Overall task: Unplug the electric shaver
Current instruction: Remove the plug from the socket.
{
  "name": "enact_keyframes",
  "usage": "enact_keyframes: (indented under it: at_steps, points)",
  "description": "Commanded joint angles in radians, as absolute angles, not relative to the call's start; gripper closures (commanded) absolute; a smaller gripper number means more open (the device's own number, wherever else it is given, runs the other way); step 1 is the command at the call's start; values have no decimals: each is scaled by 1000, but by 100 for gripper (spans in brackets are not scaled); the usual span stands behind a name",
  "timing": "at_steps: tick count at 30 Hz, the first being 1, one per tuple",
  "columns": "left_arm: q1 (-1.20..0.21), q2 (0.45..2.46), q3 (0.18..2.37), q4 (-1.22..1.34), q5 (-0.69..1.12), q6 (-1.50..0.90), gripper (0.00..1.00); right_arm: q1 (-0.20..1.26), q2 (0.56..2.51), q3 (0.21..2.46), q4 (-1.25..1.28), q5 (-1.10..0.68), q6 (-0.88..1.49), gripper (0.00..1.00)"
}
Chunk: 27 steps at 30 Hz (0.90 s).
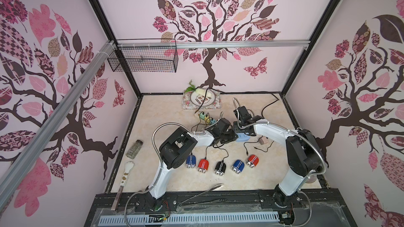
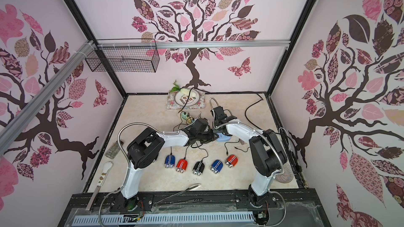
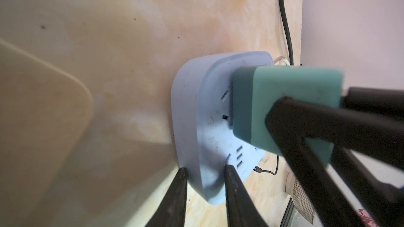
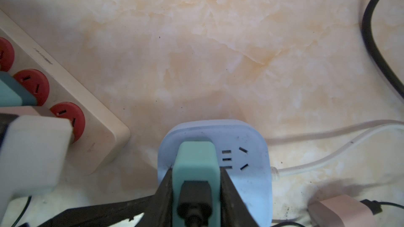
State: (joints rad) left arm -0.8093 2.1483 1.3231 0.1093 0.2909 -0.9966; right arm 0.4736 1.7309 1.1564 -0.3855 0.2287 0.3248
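Two holds are set: the right gripper [image 4: 196, 172] clamps the teal plastic charger plug [image 4: 194, 156], seated in the pale-blue socket block [image 4: 244, 140] on the table [image 4: 196, 51]; the left gripper [image 3: 206, 176] pinches that block's edge. Next probably calls for a straight pull.

Bright, even light in both top views; strong fisheye bending at edges. Wrist views dimmer, soft shadows on tabletop [image 4: 196, 62]; nearest white plug [image 4: 35, 149] blurred.
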Motion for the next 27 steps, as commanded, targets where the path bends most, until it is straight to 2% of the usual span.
enact_keyframes:
  at_steps: [1,15,27]
  points:
    - [-815,2238,1303,-17,274,-1018,70,509,1746,1208,-363,172,325,76]
    - [-808,2219,1268,-8,260,-1023,70,504,1737,1198,-355,160,321,76]
    - [-809,2220,1260,1,258,-1032,70,434,1695,1145,-317,74,336,76]
